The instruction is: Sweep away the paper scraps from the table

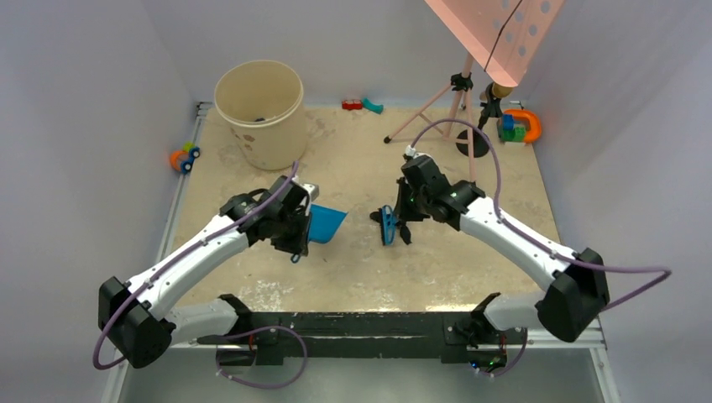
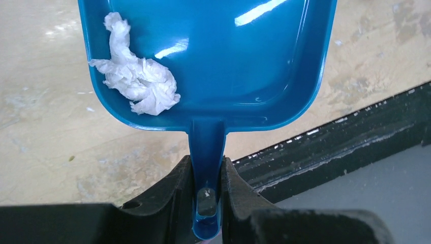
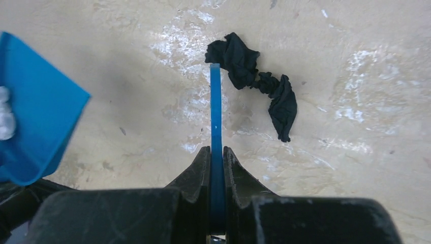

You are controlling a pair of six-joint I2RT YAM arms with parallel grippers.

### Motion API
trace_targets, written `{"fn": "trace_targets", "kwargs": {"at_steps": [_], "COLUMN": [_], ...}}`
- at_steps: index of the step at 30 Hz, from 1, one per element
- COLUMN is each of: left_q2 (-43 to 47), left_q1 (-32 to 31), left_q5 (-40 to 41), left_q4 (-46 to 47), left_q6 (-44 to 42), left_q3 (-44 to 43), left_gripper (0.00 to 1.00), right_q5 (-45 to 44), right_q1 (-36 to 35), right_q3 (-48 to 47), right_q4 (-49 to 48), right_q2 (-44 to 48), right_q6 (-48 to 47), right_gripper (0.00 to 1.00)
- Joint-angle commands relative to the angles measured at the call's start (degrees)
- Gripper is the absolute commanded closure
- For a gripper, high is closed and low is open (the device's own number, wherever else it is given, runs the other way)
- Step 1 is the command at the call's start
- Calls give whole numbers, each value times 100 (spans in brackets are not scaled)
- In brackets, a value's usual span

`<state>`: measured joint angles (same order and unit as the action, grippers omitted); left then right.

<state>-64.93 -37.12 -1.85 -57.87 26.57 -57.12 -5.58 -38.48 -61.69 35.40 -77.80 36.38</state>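
The left fingers [image 2: 170,193] are clenched on the narrow handle of the dustpan [image 2: 228,66], a glossy blue plastic scoop with a flat floor and raised, rounded walls. A white wad [image 2: 137,79] of crinkled paper lies inside it, tucked against the rear corner by the side wall. The right fingers [image 3: 193,175] are clamped on the brush [image 3: 216,127], seen edge-on as a thin, straight blue blade. A black scrap [image 3: 259,81], soft and twisted into a lumpy strip, lies on the counter [image 3: 356,152] just right of the brush tip, which is held above the counter. The counter is beige, mottled and scuffed with pale worn patches. In the right wrist view the dustpan's lip sits well left of the brush, with bare counter between them. The dark rail [image 2: 345,137] runs along the near edge, close behind the dustpan; a cream bucket [image 1: 259,113] stands near the far left corner.
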Motion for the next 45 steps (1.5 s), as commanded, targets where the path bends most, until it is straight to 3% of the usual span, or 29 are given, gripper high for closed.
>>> {"fn": "trace_targets", "kwargs": {"at_steps": [1,8,15,21,27,32,38,45], "left_q2": [-268,-1263,-2005,-2583,-3111,-3063,-3091,-3116], "left_q1": [-370,-1342,-1769,-1768,-1763,-1763,-1763,-1749], "left_q5": [-530,-396,-164,-206,360,605,458,461], "left_q4": [468,266,378,986,1249,1500,1734,1737], "left_q6": [-208,-487,-571,-650,-531,-378,-158,332], "left_q3": [60,-134,-414,-645,-655,-428,-276,-164], "left_gripper": [92,93,93,94,96,96,96,96], "right_q5": [-369,-1965,-2576,-831,1082,436,-856,-1288], "right_q1": [-31,97,127,-194,-484,-284,-115,-116], "right_q3": [-214,-810,-939,-1124,-998,-1190,-1707,-1922], "right_q4": [404,1687,1973,781,107,536,874,-176], "right_q2": [733,878,-275,-1343,-640,-265,-840,-1753], "right_q6": [-810,-1168,-1299,-2134,-2475,-2639,-2755,-3961], "right_gripper": [100,100,100,100,100,100,100,100]}}
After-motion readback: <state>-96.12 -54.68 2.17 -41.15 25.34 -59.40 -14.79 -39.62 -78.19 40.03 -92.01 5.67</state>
